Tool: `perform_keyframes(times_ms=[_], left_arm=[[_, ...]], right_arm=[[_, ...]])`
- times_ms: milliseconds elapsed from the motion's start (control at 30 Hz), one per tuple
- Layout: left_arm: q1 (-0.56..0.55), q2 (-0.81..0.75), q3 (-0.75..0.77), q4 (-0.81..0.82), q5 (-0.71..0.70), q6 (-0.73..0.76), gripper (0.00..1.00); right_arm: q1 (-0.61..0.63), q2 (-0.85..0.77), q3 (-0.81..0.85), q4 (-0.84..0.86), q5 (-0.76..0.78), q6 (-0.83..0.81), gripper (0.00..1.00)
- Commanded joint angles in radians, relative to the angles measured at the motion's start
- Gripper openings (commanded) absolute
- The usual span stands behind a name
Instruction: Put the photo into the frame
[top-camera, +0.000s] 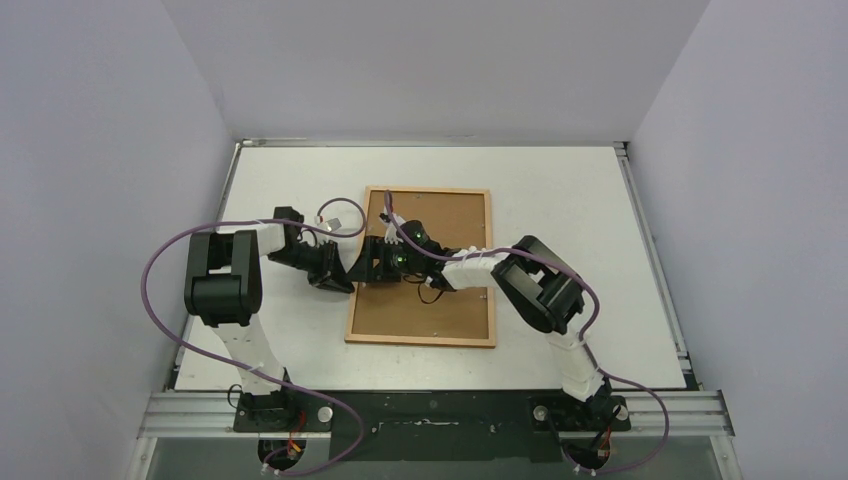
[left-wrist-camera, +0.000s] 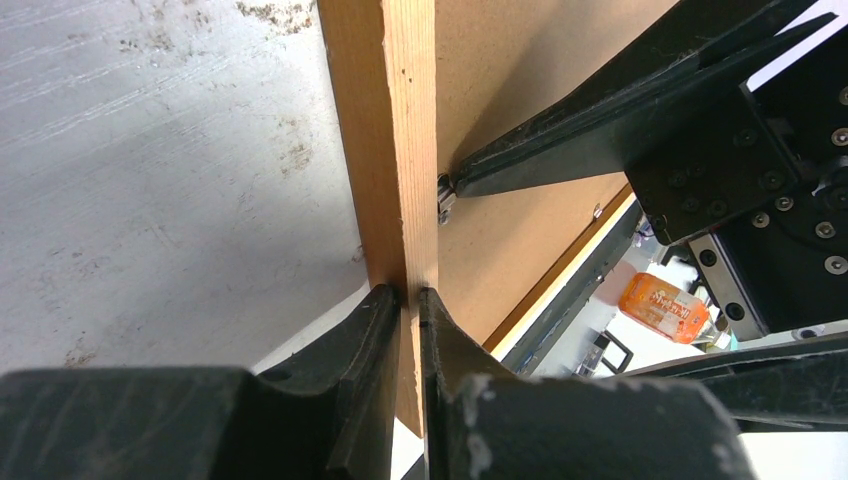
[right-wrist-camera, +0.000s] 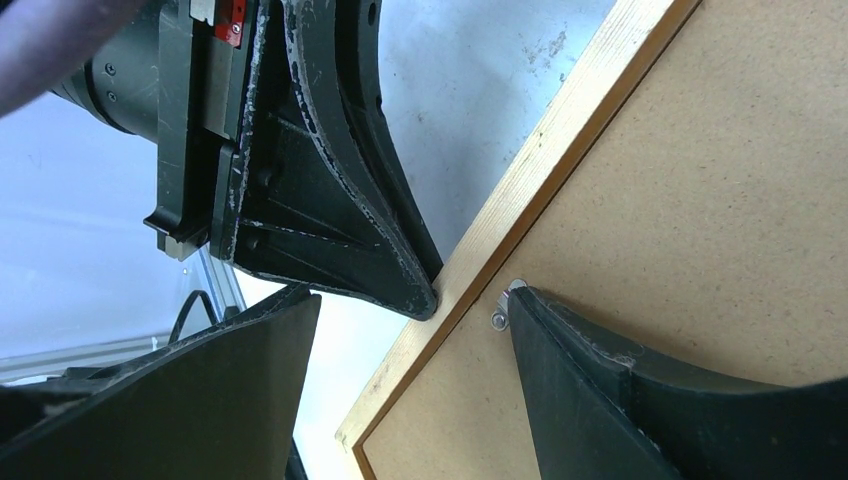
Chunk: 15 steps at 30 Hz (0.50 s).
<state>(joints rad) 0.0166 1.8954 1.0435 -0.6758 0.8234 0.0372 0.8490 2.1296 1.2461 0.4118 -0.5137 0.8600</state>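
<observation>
Top view: bright, even overhead light. White desk (top-camera: 560, 180) almost washed out, walls (top-camera: 100, 200) tinted lilac. Faint soft shadows under arms (top-camera: 225, 280). Focus sharp throughout, fine detail small.

Left wrist view: frame (left-wrist-camera: 385, 130) grain crisp. Left hand (left-wrist-camera: 410, 300) close to lens, dark, blurred. Desk pale grey. Blown-out white patch in top right corner.

Right wrist view: backing (right-wrist-camera: 700, 200) texture sharp. Right hand (right-wrist-camera: 415, 295) fingers near black, little surface detail, lower edges soft. Bluish cast at left.

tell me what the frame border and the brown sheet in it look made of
Frame border: light wood, seemingly matte, with straight grain lines showing. Brown sheet: probably fibreboard, dull, with a fine speckled, grainless surface.
</observation>
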Motion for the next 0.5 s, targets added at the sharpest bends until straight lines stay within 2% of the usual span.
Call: perform_keyframes(times_ms=[0,467], left_arm=[[-0.001,0.014,0.018,0.073,-0.049,0.025,0.09],[0.0,0.016,0.022,0.073,-0.049,0.024,0.09]], right_arm=[[0.013,0.021,0.025,0.025,0.002,0.005,0.71],[0.027,0.034,0.03,0.055,-0.031,0.008,0.7]])
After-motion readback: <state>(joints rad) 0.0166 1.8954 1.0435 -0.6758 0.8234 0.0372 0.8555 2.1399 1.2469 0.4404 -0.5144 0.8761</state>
